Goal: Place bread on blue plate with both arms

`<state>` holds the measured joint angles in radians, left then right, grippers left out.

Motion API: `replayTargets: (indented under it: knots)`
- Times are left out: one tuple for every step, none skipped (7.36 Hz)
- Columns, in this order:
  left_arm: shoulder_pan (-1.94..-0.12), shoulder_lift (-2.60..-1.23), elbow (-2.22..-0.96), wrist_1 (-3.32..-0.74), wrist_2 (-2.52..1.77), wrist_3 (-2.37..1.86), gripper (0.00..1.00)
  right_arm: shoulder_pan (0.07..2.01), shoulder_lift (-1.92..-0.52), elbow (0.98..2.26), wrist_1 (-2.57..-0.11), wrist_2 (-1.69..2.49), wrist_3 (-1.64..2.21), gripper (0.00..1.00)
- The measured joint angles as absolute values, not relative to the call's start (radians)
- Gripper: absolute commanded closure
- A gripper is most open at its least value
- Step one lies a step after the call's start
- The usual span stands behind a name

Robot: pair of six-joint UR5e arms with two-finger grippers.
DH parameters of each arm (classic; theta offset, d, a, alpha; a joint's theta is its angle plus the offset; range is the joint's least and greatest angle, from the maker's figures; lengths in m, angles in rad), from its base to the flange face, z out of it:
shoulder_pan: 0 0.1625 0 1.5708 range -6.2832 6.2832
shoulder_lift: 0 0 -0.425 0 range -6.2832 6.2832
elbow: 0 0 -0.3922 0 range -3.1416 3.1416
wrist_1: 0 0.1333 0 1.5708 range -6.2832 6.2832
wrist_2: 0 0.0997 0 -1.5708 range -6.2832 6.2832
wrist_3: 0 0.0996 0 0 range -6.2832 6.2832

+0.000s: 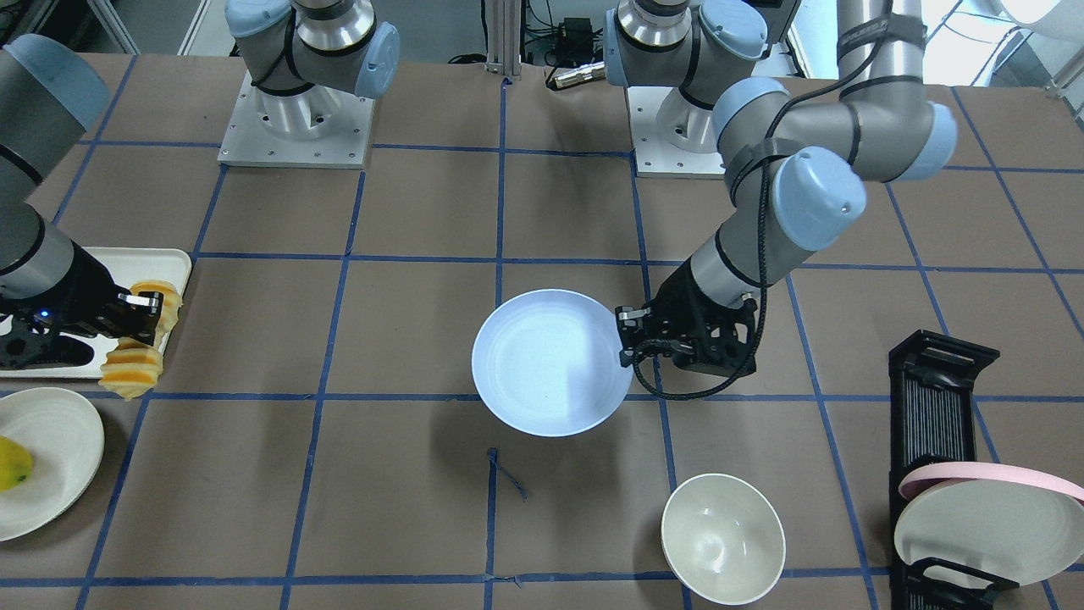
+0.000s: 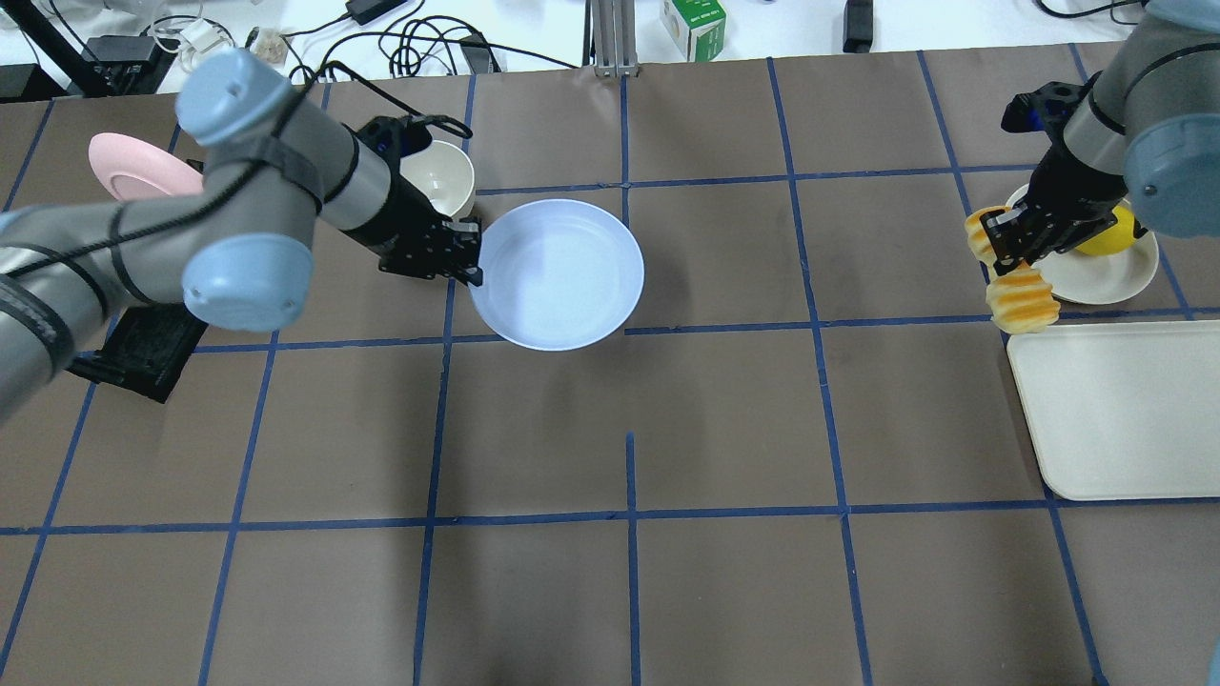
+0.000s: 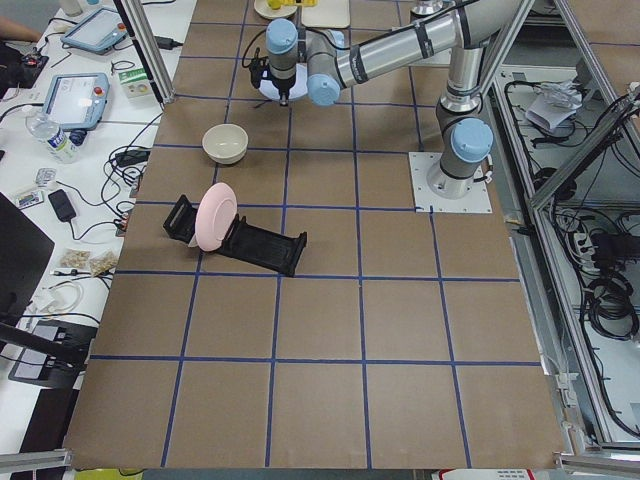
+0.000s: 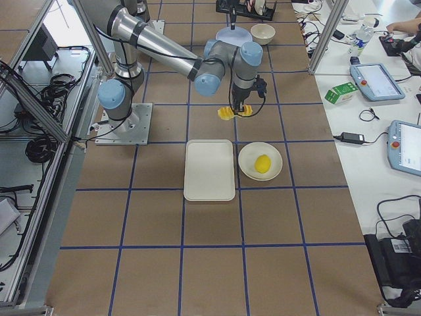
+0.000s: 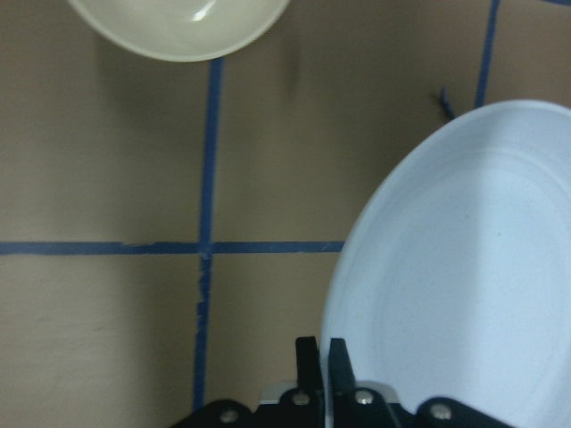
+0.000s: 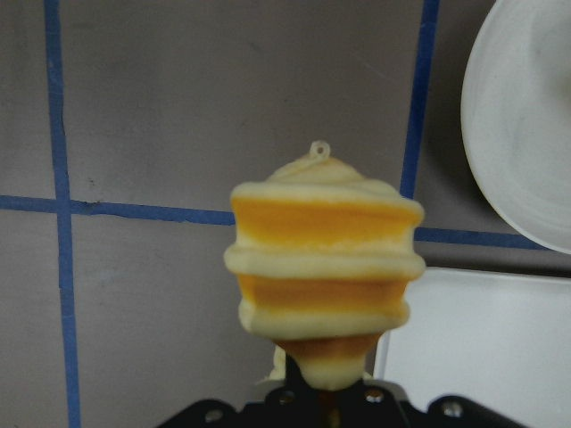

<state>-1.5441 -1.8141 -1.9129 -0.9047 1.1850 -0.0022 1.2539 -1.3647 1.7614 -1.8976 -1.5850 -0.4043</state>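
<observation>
My left gripper (image 1: pixel 624 337) is shut on the rim of the pale blue plate (image 1: pixel 542 364) near the table's middle. The plate seems held a little above the table, as its shadow is offset. The left wrist view shows the fingers (image 5: pixel 308 357) pinching the plate's edge (image 5: pixel 464 267). In the overhead view this gripper (image 2: pixel 474 255) is at the plate's (image 2: pixel 562 272) left rim. My right gripper (image 1: pixel 140 318) is shut on the middle of the orange-yellow ridged bread (image 1: pixel 134 366) and holds it in the air by the tray's corner. The bread (image 6: pixel 326 267) hangs lengthwise in the right wrist view.
A cream tray (image 2: pixel 1115 410) lies at the right side. A cream plate (image 2: pixel 1096 272) with a yellow-green fruit (image 1: pixel 13 464) is beside it. An off-white bowl (image 1: pixel 722 538) stands behind the blue plate. A black rack (image 1: pixel 940 398) holds a pink-rimmed plate (image 1: pixel 991 517).
</observation>
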Motion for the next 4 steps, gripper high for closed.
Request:
replayTargets:
  knots:
    - [-1.55, -1.856, -1.977, -0.775, 1.135, -0.003, 1.0, 1.272, -1.363, 1.757, -1.896, -1.584, -0.388, 1.0]
    - [-1.552, -1.908, -2.003, -0.695, 1.088, 0.002, 1.0, 1.301, -1.362, 1.748, -1.891, -1.582, -0.363, 1.0]
    - [-1.555, -1.957, -2.012, -0.638, 1.064, 0.006, 1.0, 1.338, -1.361, 1.735, -1.885, -1.578, -0.327, 1.0]
    - [-1.558, -1.993, -2.013, -0.599, 1.055, 0.008, 0.35, 1.374, -1.356, 1.725, -1.881, -1.563, -0.285, 1.0]
